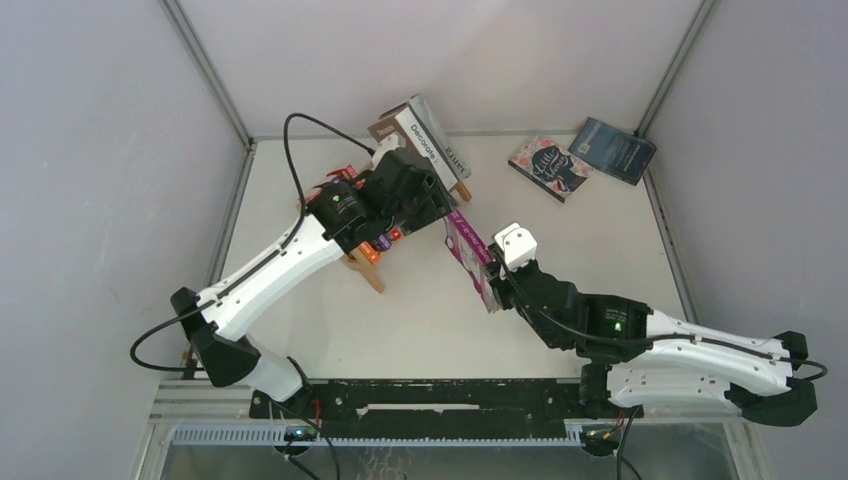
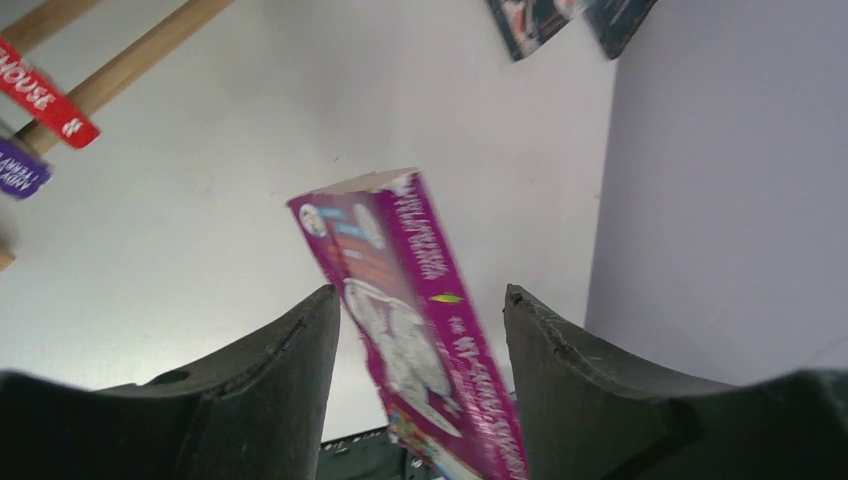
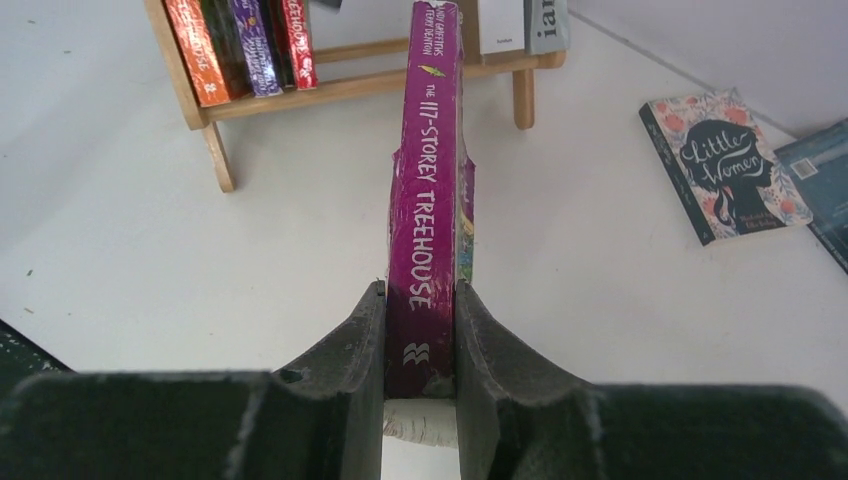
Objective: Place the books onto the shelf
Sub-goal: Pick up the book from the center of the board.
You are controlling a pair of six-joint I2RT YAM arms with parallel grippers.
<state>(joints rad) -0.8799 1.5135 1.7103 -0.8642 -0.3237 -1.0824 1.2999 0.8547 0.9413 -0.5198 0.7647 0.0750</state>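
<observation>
Where the left arm (image 1: 290, 262) crosses the shelf (image 1: 366, 270), some books (image 1: 379, 247) barely show.

Shelf (image 1: 367, 272): table's 10 o'clock; shelved books (image 3: 250, 40) standing in it.
Treehouse book (image 1: 470, 258): over table centre, at shelf's 4 o'clock.
Little Women book (image 1: 548, 168): 1 o'clock, flat.
Corner book (image 1: 612, 150): right of it, apparently touching.

Bright, even, diffuse light fills the overhead view; the flat off-white table top (image 1: 420, 320) shows no glare, only faint soft shadows beneath the arms; in the left wrist view the glossy magenta paperback book (image 2: 400, 300) is smeared by blur, its lettering hardly legible; the right wrist view is sharp, the spine title crisp, with a pale shadow under the light wooden slatted shelf (image 3: 350, 88).
</observation>
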